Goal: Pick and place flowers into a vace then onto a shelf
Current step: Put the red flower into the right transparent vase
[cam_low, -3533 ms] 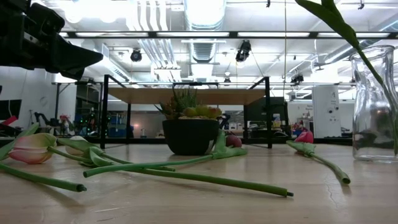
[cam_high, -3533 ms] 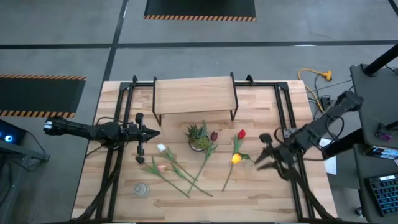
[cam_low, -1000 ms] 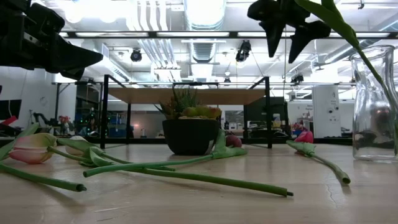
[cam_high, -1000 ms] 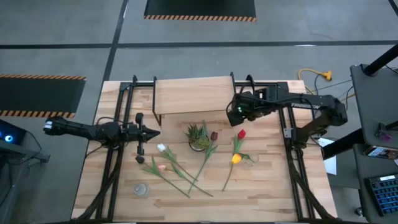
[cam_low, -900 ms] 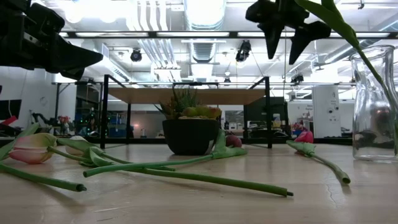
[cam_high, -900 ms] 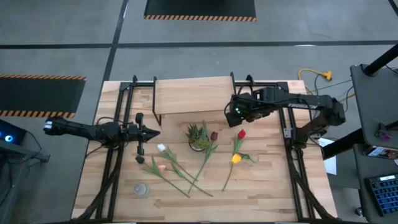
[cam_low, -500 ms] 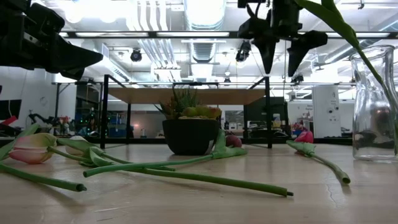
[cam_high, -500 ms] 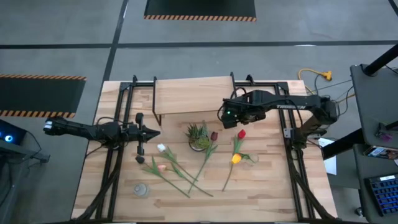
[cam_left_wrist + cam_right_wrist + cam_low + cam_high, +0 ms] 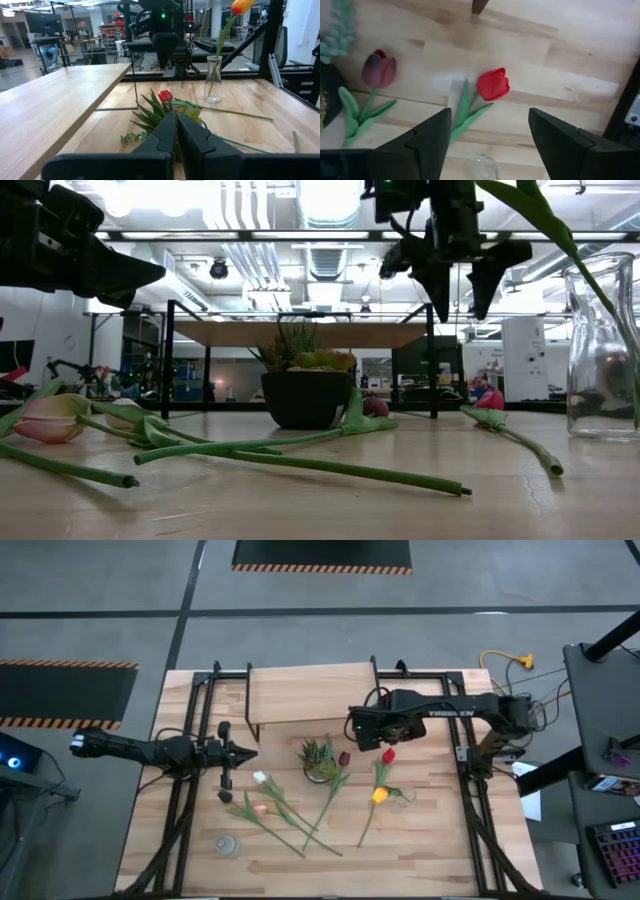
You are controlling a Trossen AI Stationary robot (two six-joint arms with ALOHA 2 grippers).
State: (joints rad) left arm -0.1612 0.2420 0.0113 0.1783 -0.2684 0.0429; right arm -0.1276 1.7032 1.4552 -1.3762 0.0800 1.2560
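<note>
Several tulips lie flat on the table: white, pink, maroon and red. A yellow tulip stands with its stem in the glass vase, near the table's right middle. The shelf stands on black legs at the far middle. My right gripper hangs open above the table, just in front of the shelf, over the red tulip and the maroon tulip. My left gripper is shut and hovers left of the potted plant.
A small potted plant stands among the tulips at the table's middle. A small round glass object sits near the front left. Black frame rails run along both sides of the table.
My right gripper has moved toward the table's far side, up to the shelf's front, and has come lower, staying open. The tulips, the vase and my left arm have kept still.
</note>
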